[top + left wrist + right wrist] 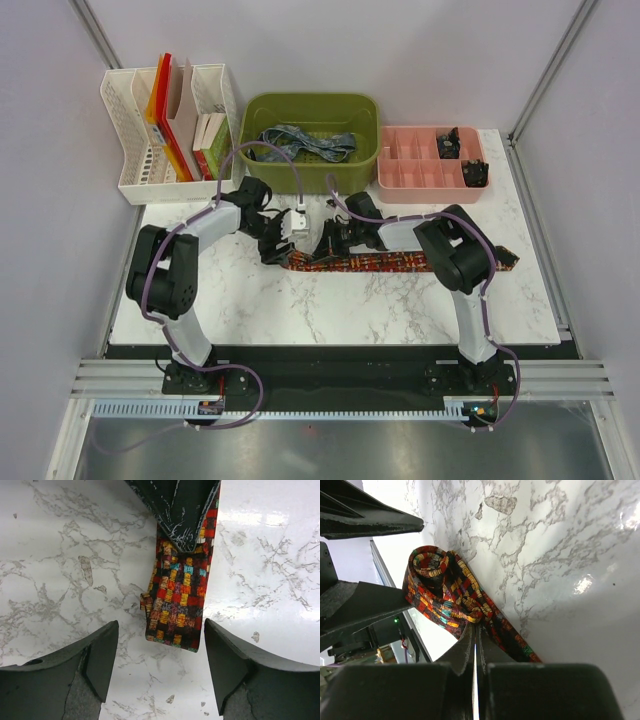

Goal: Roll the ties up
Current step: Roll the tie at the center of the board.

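A red, orange and dark patterned tie (400, 263) lies stretched left to right across the marble table (330, 310). Its left end is curled into a loose roll (432, 572). My right gripper (475, 630) is shut, pinching the tie's fabric just behind that roll; it also shows from above (327, 243). My left gripper (160, 627) is open, its fingers (100, 655) standing on either side of the tie's folded end (175, 610) without touching it. From above it sits at the tie's left end (282, 243). A blue-grey tie (305, 143) lies bunched in the green bin (310, 103).
A white file rack (130, 150) with books stands at the back left. A pink compartment tray (415, 165) with small dark items sits at the back right, beside the bin. Both arms crowd the table's middle back.
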Controlling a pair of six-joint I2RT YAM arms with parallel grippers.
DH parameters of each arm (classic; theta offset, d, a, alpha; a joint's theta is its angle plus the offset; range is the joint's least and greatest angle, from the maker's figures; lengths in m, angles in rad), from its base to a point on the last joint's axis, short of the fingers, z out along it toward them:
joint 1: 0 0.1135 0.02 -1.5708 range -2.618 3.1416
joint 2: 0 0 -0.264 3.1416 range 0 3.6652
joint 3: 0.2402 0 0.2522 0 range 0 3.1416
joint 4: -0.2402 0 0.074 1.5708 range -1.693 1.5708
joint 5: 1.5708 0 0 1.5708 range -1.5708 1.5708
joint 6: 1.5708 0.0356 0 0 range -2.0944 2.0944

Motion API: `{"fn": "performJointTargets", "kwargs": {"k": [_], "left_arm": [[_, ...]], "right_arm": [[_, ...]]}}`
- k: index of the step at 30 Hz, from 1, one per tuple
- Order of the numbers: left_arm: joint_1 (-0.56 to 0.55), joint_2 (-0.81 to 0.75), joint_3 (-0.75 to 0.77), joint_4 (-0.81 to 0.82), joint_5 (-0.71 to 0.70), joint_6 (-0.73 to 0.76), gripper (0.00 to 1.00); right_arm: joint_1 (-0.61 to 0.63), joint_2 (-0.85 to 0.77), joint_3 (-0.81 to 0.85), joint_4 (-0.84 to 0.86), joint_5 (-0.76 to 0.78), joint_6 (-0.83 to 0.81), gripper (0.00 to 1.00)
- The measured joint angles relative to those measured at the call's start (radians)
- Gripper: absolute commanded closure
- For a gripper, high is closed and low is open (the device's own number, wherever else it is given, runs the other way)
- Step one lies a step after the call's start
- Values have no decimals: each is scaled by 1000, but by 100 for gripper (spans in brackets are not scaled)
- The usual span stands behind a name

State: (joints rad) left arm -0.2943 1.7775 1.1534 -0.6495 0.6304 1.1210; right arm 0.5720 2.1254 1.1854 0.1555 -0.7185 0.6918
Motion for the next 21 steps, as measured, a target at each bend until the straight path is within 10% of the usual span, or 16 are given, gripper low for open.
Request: {"fn": "performJointTargets", "kwargs": {"k": [13, 21], "left_arm": [[-27, 0, -26, -25, 61, 46, 63], [-33, -2, -28, -62, 76, 76, 26]], "right_arm": [[0, 0, 9, -18, 0, -39, 100], [0, 0, 10, -21, 0, -39, 100]]}}
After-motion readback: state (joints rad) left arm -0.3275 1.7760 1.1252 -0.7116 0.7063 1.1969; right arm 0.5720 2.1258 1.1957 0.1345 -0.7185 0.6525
